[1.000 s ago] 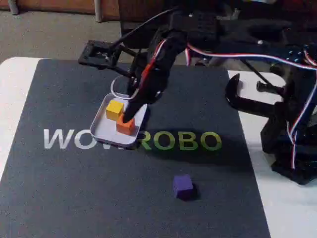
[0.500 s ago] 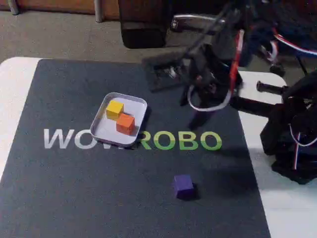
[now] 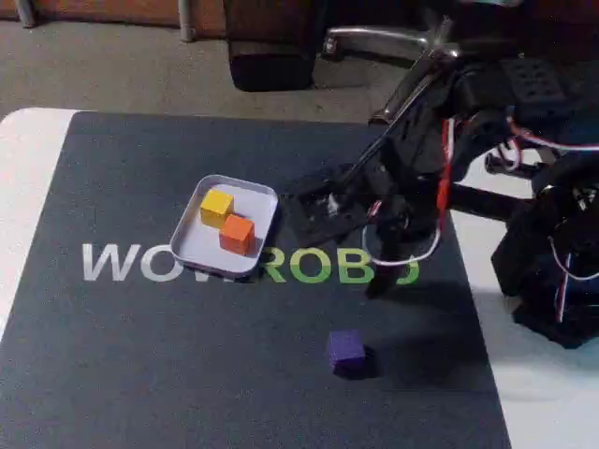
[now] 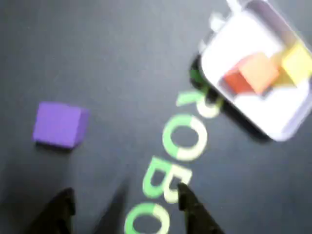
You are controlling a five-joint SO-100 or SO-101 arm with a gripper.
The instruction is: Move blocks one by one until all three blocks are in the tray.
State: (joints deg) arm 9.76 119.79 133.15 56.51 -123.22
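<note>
In the fixed view, the small matte yellow cube point(image 3: 217, 205) and its orange twin point(image 3: 237, 233) sit touching inside the shallow white-grey tray with rounded corners point(image 3: 192, 251) — two of three delivered, by my reading. The purple cube point(image 3: 346, 352) lies alone on the dark mat point(image 3: 112, 355), well apart from the tray. The black two-finger gripper point(image 3: 379, 281) hangs between them, likely bound for that last cube. White and green lettering on the mat reads "WOW ROBO", partly covered.

In the wrist view, the gripper point(image 4: 124, 202) has its fingertips point(image 4: 61, 207) spread with nothing between — the purple cube point(image 4: 59, 124) lies ahead, the tray point(image 4: 280, 129) off to the upper right, "ROBO" in green between them.
</note>
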